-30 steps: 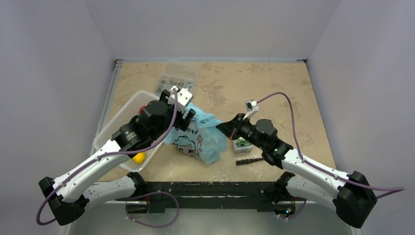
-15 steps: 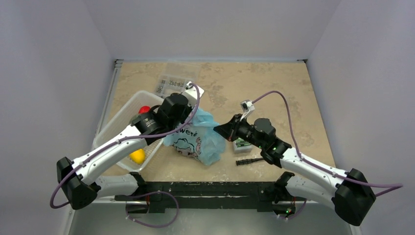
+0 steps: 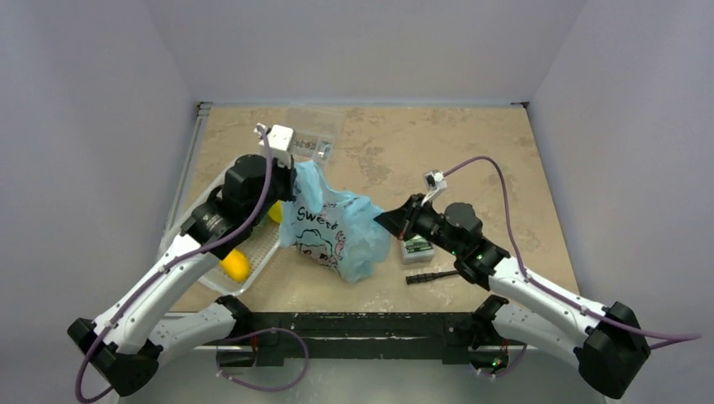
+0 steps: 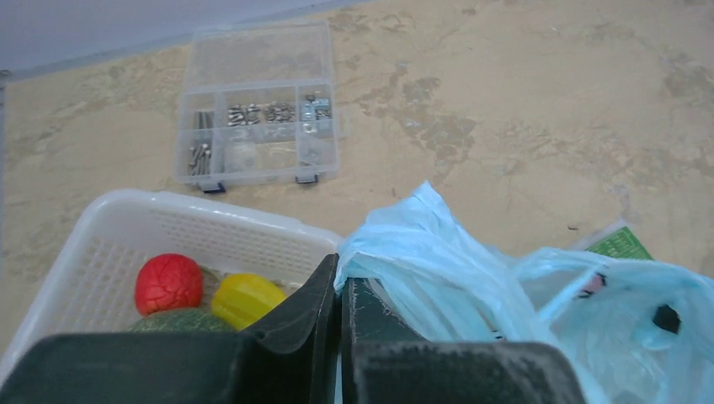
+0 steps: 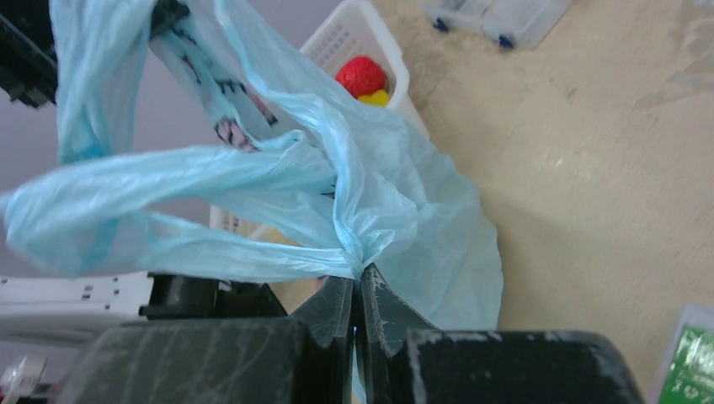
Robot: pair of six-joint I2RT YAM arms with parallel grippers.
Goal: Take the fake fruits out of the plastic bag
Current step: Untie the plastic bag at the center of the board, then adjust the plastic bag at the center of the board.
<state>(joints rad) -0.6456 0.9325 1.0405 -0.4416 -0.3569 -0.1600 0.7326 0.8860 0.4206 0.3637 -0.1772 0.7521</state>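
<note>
Four glossy plastic toy fruits seem already out, in the white mesh basket [image 4: 126, 206]: one red [image 4: 168, 282], one green [image 4: 181, 320], two yellow [image 4: 244, 299] [image 3: 237, 266]. Just right of it, one thin light-blue plastic bag [image 3: 337, 236] stretches between the left gripper [image 4: 340, 286], clamped on its rim, and the right gripper [image 5: 360, 290], pinching its bunched edge. Its contents are unseen.

left arm [image 3: 160, 290], right arm [image 3: 539, 290]: white links, black joints, purple cables (running from white wrist cameras).
</note>
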